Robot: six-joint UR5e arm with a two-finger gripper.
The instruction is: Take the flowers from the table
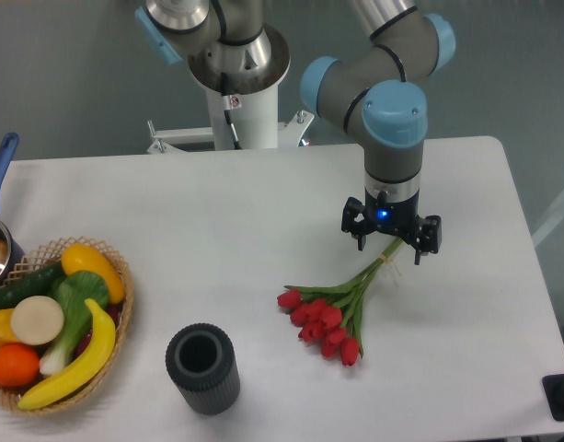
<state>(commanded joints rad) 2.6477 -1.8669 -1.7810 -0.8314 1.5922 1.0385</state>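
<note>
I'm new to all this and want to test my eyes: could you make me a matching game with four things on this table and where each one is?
Things:
1. flowers
2. dark ribbed cup
3. wicker basket
4. pincer

Places:
A. left edge of the table, filled with toy food
B. just above the stem ends
C. lying flat, right of centre
D. upright, near the front edge

Pairs: 1-C, 2-D, 3-A, 4-B

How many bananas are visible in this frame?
1. The banana lies curved along the right front edge of the wicker basket at the table's left side. Other yellow pieces there look like different produce; more could be hidden underneath.
</note>
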